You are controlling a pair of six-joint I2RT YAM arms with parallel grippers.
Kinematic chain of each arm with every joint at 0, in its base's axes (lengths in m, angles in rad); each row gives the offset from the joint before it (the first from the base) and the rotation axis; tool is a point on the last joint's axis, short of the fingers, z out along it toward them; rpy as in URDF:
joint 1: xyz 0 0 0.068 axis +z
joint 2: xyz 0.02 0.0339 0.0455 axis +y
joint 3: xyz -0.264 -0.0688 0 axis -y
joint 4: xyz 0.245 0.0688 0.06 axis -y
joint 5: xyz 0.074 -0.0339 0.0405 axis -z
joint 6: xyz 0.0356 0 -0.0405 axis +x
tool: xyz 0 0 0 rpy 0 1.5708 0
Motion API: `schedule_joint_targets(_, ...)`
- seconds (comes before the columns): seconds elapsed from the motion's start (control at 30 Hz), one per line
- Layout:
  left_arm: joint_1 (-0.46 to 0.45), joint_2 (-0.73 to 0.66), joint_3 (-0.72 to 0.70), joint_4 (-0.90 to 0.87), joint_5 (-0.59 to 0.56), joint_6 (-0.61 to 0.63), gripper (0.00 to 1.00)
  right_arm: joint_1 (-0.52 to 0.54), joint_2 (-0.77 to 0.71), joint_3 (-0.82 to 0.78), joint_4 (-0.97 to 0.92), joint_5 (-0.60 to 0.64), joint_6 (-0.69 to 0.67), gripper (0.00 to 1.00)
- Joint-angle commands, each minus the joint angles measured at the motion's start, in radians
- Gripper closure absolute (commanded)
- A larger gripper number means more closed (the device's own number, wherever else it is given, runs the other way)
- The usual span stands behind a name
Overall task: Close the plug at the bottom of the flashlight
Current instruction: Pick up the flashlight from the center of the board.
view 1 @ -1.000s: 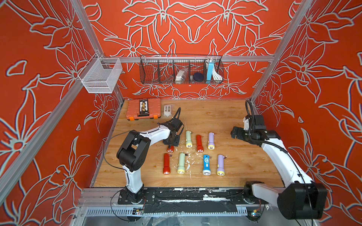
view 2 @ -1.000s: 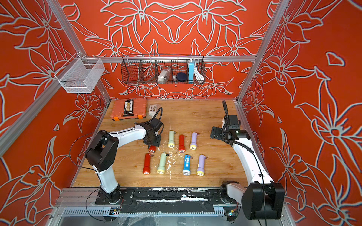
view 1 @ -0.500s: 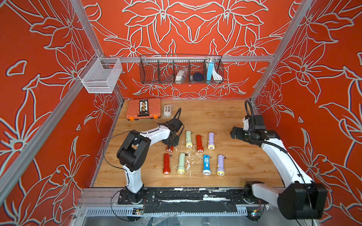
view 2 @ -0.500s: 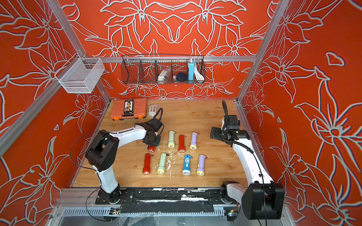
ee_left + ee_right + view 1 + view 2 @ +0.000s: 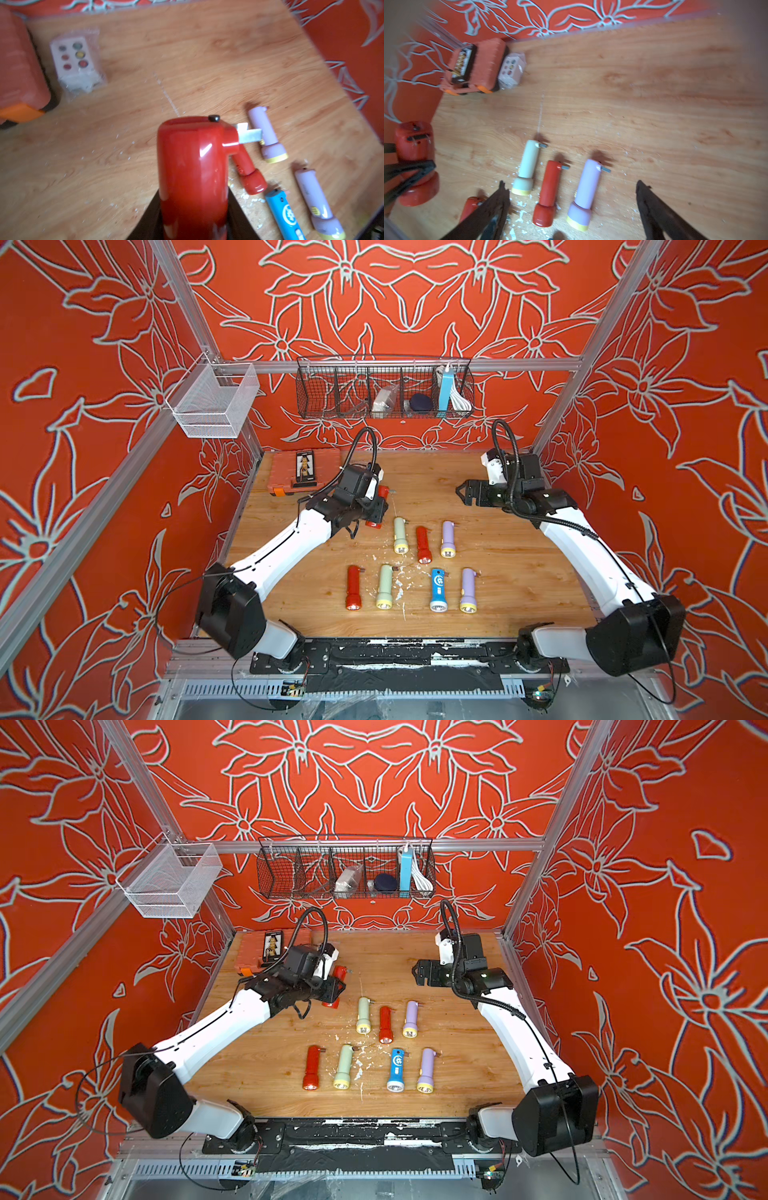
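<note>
My left gripper [image 5: 376, 508] [image 5: 336, 986] is shut on a red flashlight [image 5: 193, 166], holding it above the wooden table [image 5: 498, 572] at the back left. The flashlight [image 5: 415, 149] stands with its head down and its bottom end up. Its plug [image 5: 249, 133], a pair of metal prongs, sticks out sideways from the bottom end. The black fingers [image 5: 234, 214] press on both sides of the body. My right gripper [image 5: 463, 493] [image 5: 571, 184] hangs open and holds nothing above the table's back right, its jaws turned toward the left arm.
Several more flashlights lie in two rows mid-table, among them a pale green one [image 5: 400, 535], a red one [image 5: 422, 544], a purple one [image 5: 448, 538] and a blue one [image 5: 437, 589], their prongs out. An orange case [image 5: 303, 470] and a white button packet [image 5: 76, 62] sit at the back left. White crumbs dot the wood.
The left gripper has closed on the red flashlight and lifted it off the table, up and slightly toward the back. The right arm has moved up and toward the middle.
</note>
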Motion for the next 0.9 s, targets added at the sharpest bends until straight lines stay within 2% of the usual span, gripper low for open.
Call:
schedule_joint_targets(0.0,0.012,-0.099,-0.123,0.248,0.168,0.134,1.0,0.008,0.0,0.052,0.085,-0.178,-0.025,0.02)
schedule_joint_targets(0.17,0.061,-0.246,-0.331,0.547,0.338,0.231,1.0,0.009,-0.005,0.067,0.167,-0.395,-0.029,0.02)
schedule_joint_targets(0.3,0.116,-0.278,-0.351,0.561,0.481,0.252,1.0,0.037,0.01,0.086,0.231,-0.579,-0.01,0.04)
schedule_joint_targets(0.63,0.135,-0.317,-0.43,0.732,0.709,0.208,1.0,0.182,-0.011,0.09,0.304,-0.699,-0.069,0.07)
schedule_joint_targets(0.87,0.135,-0.348,-0.468,0.804,0.825,0.233,1.0,0.202,-0.004,0.132,0.268,-0.751,-0.113,0.13)
